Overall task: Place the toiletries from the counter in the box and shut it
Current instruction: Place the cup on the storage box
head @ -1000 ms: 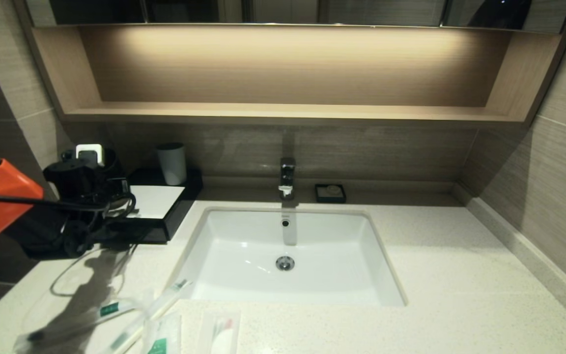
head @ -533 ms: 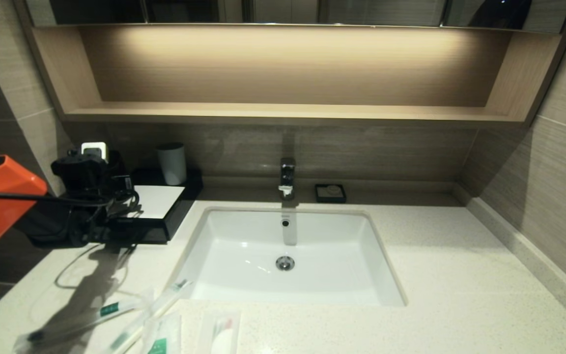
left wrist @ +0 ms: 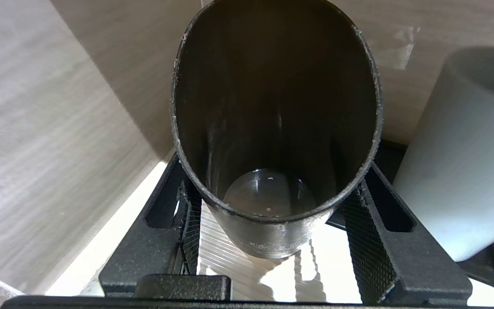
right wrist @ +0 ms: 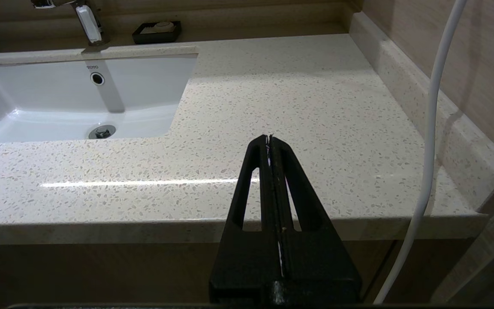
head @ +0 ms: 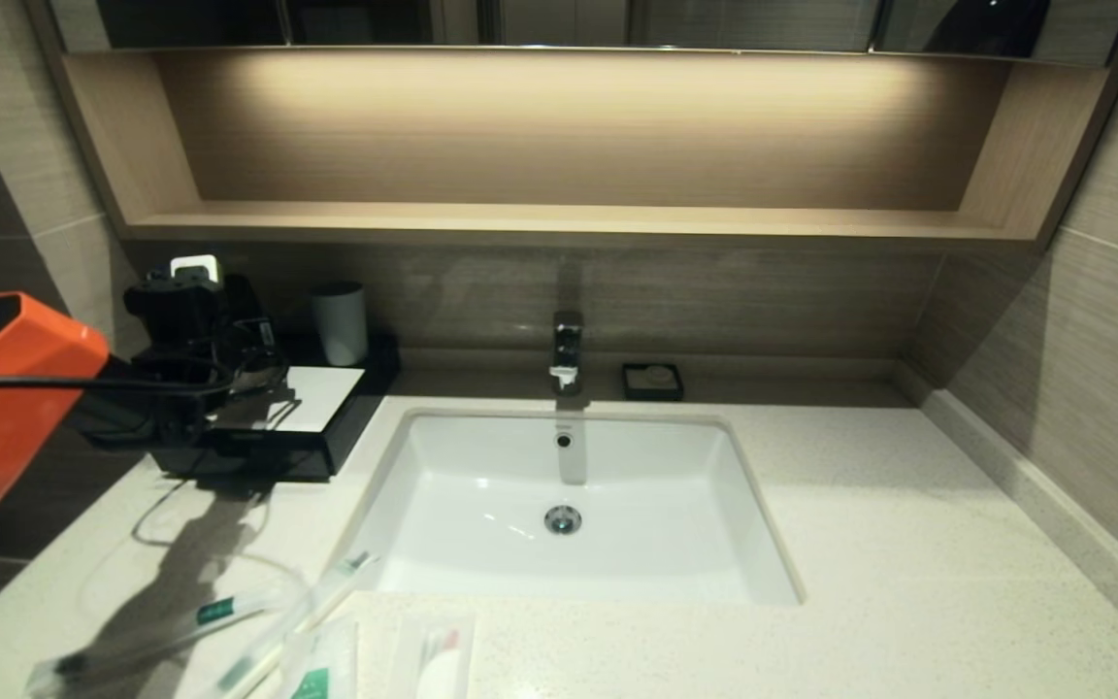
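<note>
Above the box, the left gripper clasps 1 empty black cup beside the white cup.

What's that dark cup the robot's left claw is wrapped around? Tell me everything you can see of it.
The black cup is a plain round tumbler, dark and matte, with a scuffed, whitish rim. It is empty, its shiny bottom showing bare. The left gripper clamps its lower wall between two ridged black fingers, over the box's white top. The white cup stands close beside it. In the head view it is largely hidden by the dark gripper.
</note>
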Controlling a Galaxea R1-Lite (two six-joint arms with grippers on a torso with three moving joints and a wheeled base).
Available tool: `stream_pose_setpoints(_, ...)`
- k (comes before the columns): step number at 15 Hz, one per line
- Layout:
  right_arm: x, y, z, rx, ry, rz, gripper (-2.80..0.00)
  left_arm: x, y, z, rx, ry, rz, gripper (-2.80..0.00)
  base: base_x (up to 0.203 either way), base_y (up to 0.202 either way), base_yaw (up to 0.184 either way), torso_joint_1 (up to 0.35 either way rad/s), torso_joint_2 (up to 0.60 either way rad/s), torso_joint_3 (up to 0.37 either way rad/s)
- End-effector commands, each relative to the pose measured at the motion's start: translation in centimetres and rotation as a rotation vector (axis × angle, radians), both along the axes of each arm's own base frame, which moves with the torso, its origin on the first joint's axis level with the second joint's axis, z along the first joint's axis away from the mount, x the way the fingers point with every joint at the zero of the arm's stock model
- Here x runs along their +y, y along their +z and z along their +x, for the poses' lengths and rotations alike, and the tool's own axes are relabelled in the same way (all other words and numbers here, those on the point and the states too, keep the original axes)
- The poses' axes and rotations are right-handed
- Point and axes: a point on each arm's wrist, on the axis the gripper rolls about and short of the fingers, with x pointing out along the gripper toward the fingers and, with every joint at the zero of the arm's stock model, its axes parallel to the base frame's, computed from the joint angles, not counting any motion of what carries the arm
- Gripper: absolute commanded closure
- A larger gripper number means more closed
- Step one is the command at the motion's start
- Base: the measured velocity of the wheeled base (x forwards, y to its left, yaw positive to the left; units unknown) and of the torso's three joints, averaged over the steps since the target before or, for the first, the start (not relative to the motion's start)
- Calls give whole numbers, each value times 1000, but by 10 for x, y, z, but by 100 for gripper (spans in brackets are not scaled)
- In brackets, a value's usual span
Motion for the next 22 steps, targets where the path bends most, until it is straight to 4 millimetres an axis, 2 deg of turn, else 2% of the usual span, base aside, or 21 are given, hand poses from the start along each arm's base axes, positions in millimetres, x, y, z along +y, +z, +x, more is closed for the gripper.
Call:
stream_pose_setpoints(1, 0, 0, 0, 0, 0, 0, 0, 1, -6, 6, 0, -13, -1, 0, 0, 0, 0, 0, 0, 0)
stream_pose_setpoints(9, 0, 0, 0, 0, 1, 0, 0, 2, -18, 14, 13, -25, -1, 0, 0, 0, 0, 0, 0, 0)
stream_pose_setpoints(22, 0, 0, 0, 0, 2, 0, 0, 5, -10, 42, -3, -40, -3, 0, 0, 0, 0, 0, 0, 0)
